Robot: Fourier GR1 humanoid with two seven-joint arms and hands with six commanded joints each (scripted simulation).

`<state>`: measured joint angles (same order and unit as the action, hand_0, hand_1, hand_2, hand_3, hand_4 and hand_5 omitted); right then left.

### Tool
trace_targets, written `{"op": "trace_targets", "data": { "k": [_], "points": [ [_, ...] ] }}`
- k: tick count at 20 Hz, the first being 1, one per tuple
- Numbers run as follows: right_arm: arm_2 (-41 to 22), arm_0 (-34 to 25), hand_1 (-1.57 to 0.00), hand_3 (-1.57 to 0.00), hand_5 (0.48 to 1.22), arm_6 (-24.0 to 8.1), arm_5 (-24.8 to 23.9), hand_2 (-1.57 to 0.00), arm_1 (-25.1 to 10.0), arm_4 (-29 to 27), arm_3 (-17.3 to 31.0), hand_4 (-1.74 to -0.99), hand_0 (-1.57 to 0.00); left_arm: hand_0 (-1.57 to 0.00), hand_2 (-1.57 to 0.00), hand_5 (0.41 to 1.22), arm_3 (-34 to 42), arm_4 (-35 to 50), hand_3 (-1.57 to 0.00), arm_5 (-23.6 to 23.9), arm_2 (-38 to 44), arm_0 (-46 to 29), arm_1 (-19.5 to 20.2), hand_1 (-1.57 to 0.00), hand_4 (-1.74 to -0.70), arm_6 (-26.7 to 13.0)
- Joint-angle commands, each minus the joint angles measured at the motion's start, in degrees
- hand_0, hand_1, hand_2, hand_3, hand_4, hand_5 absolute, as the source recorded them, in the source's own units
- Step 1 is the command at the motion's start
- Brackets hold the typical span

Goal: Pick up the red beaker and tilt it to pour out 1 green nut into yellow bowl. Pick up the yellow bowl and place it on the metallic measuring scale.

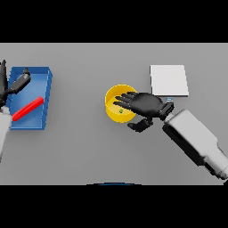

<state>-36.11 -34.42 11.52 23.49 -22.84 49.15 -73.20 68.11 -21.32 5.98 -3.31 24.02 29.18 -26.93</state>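
Pour step looked done: a green nut sat inside the yellow bowl, so I took this as the start of the bowl pick-up. My right hand was over the bowl's right side, fingers stretched flat across the rim and interior, thumb hanging below the near-right edge. Spread open, nothing gripped yet; I couldn't tell if the fingers touched the rim. The bowl stood on the grey table, just left of the scale, a flat pale square plate up and right of it, close but apart.

Left hand was at the far left over the blue tray; I couldn't tell its finger state. A red beaker lay on its side in that tray, slanted.

Next, as I judged it: close fingers and thumb on the bowl wall, lift level so the nut stays in, carry right and back, set it centred on the scale.
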Motion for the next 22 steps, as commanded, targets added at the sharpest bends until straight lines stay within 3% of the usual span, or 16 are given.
{"op": "trace_targets", "data": {
  "k": [1, 4, 11, 16, 18, 19, 20, 22],
  "points": [
    [-0.31, -0.97, 0.00, 0.00, 0.725, 0.37, 0.61, 0.00, 0.33, -0.01, 0.97, -1.231, 0.00, 0.00, 0.00, 0.698, 0.24, 0.06, 0.00, -0.25, 0.07, 0.33, 0.28, 0.00, -0.74, 0.02],
    [-2.09, -3.71, 0.00, 0.00, 0.733, 0.28, 0.55, 0.00, 2.16, 1.55, 5.54, -1.250, 0.00, 0.00, 0.00, 0.699, -0.33, 0.05, 0.00, -0.36, -0.05, 0.20, 0.24, 0.00, -0.74, 0.66],
    [-3.84, -6.86, 0.00, 0.00, 0.740, 0.67, 3.31, 0.00, 3.38, 2.26, 9.15, -1.265, 0.00, 0.00, 0.00, 0.699, 0.17, 0.53, 0.00, -0.53, 0.29, 0.00, 0.33, 0.00, -0.74, 0.26],
    [-4.00, -7.36, 0.00, -0.07, 0.758, -1.37, 5.62, -0.02, 5.20, 1.80, 12.09, -1.289, 0.00, 0.00, 0.00, 0.699, 0.71, 0.35, 0.00, -0.53, 0.20, -0.76, 0.66, 0.00, -0.75, 0.64],
    [-3.40, -7.10, -0.04, -0.14, 0.805, -3.31, 7.23, -0.07, 5.79, 1.05, 11.93, -1.302, -0.03, 0.00, 0.00, 0.701, -0.25, 0.34, 0.00, -0.35, 0.38, -0.12, 0.60, 0.00, -0.75, 0.63],
    [-3.43, -6.91, -0.14, -0.18, 0.839, -3.91, 7.23, -0.15, 5.86, 1.12, 11.79, -1.321, -0.16, 0.00, 0.00, 0.701, -0.25, 0.39, 0.00, -0.34, 0.55, -0.58, 0.93, 0.00, -0.75, 1.28],
    [-3.51, -7.38, -0.42, -0.24, 0.915, -2.62, 7.27, -0.38, 5.49, 1.09, 11.92, -1.351, -0.44, 0.00, 0.00, 0.700, -0.18, 0.38, 0.00, -0.28, 0.42, -0.88, 0.74, 0.00, -0.75, 1.46],
    [-3.55, -7.09, -0.84, -0.40, 1.025, -1.41, 7.00, -0.81, 5.44, 0.65, 12.02, -1.463, -0.85, 0.00, 0.00, 0.704, -0.11, 0.53, 0.00, -0.31, 0.73, -0.59, 1.02, 0.00, -0.76, 1.36]
  ]
}}
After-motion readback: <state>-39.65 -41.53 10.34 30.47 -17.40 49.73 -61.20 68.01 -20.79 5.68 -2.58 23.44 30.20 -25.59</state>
